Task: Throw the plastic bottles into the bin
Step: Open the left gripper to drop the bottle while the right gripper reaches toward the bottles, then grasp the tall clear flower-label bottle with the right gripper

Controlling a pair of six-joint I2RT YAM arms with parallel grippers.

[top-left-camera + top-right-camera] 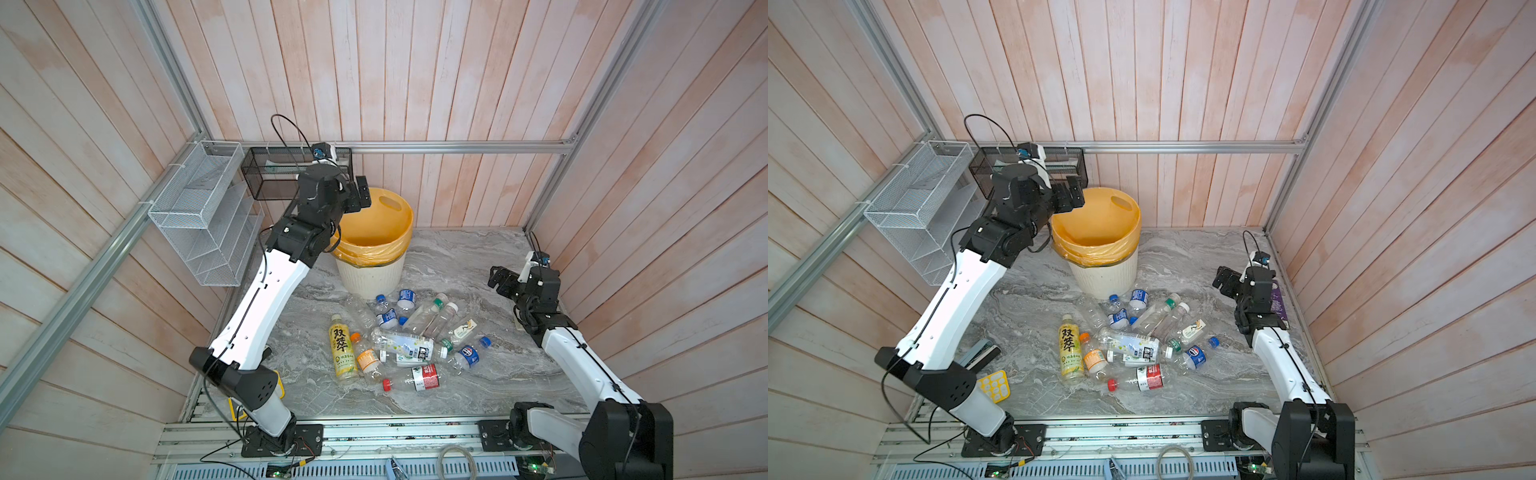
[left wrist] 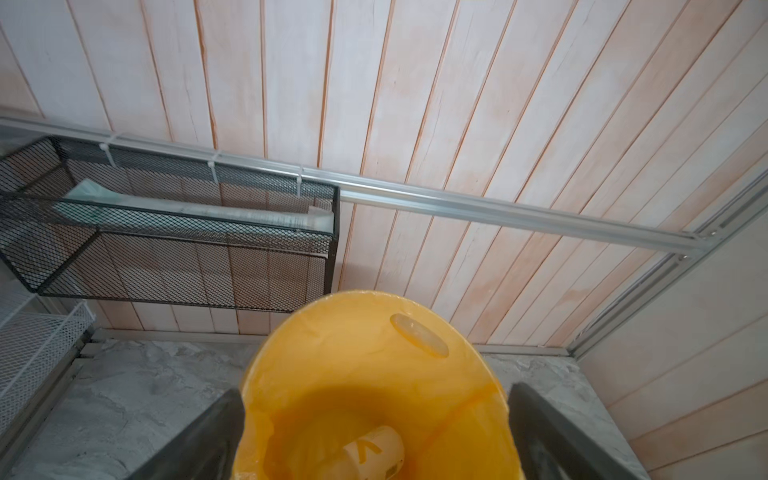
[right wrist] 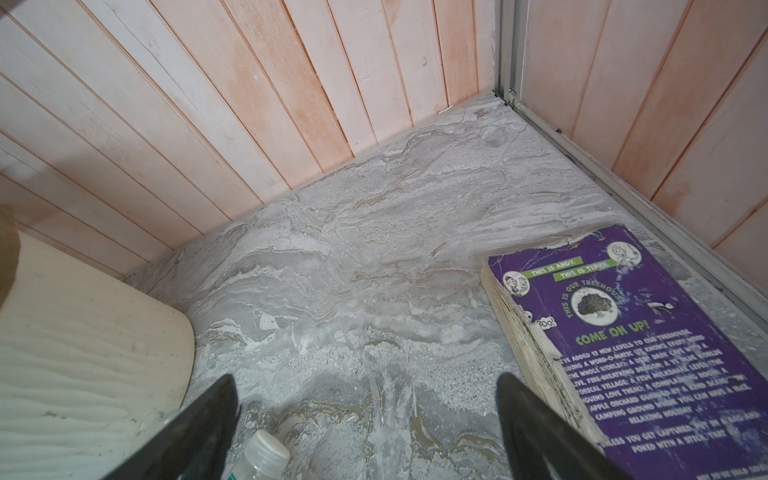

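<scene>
Plank walls (image 1: pixel 415 83), marble tabletop (image 1: pixel 457 257): left gripper (image 1: pixel 363 195) spread empty above bin (image 1: pixel 370 276) — bottle (image 2: pixel 374 453) inside; lift clear of the rim before reaching the pile (image 1: pixel 403 345). Right gripper (image 1: pixel 496 277) likewise spread.

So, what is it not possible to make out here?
- Bin contents: in both top views its wall hides the bottom; in the left wrist view the lower edge cuts the bottle inside.
- Book: top view, right arm covers most.
- Bottle pile: clear ones overlap, count unsure.

Top views high, downward, sharing whole table (image 1: pixel 478 257); left wrist close over bin (image 2: pixel 353 353); right wrist low.
</scene>
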